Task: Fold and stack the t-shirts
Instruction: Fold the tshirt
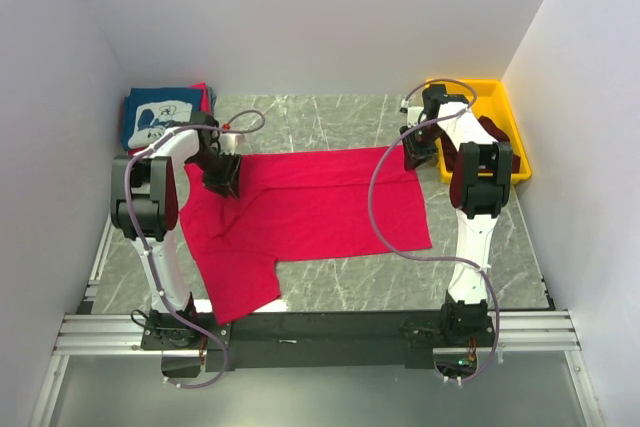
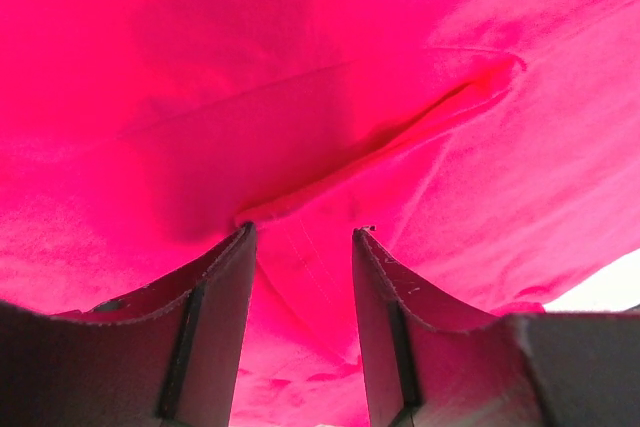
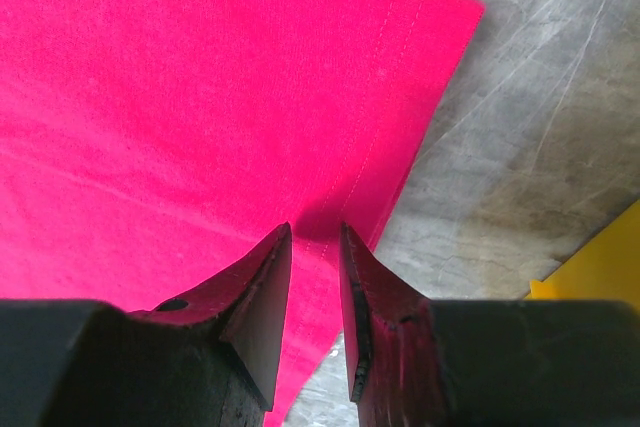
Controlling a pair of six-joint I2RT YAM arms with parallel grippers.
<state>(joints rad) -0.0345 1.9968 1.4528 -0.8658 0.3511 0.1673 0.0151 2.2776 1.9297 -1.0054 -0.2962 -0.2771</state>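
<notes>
A bright red t-shirt (image 1: 320,207) lies across the middle of the table with its far side folded over, one sleeve toward the near edge. My left gripper (image 1: 222,185) is pressed down on its far left part. In the left wrist view the jaws (image 2: 300,232) stand apart with a ridge of red cloth (image 2: 300,267) between them, not pinched. My right gripper (image 1: 412,159) rests on the shirt's far right corner. Its jaws (image 3: 315,232) stand narrowly apart over the stitched hem (image 3: 375,162), which lies flat. A folded navy blue t-shirt (image 1: 160,117) with a white print sits at the far left on red cloth (image 1: 205,95).
A yellow bin (image 1: 505,112) stands at the far right, just behind the right arm. White walls close in the table on the left, back and right. Grey marble tabletop (image 3: 520,167) shows beside the shirt's corner.
</notes>
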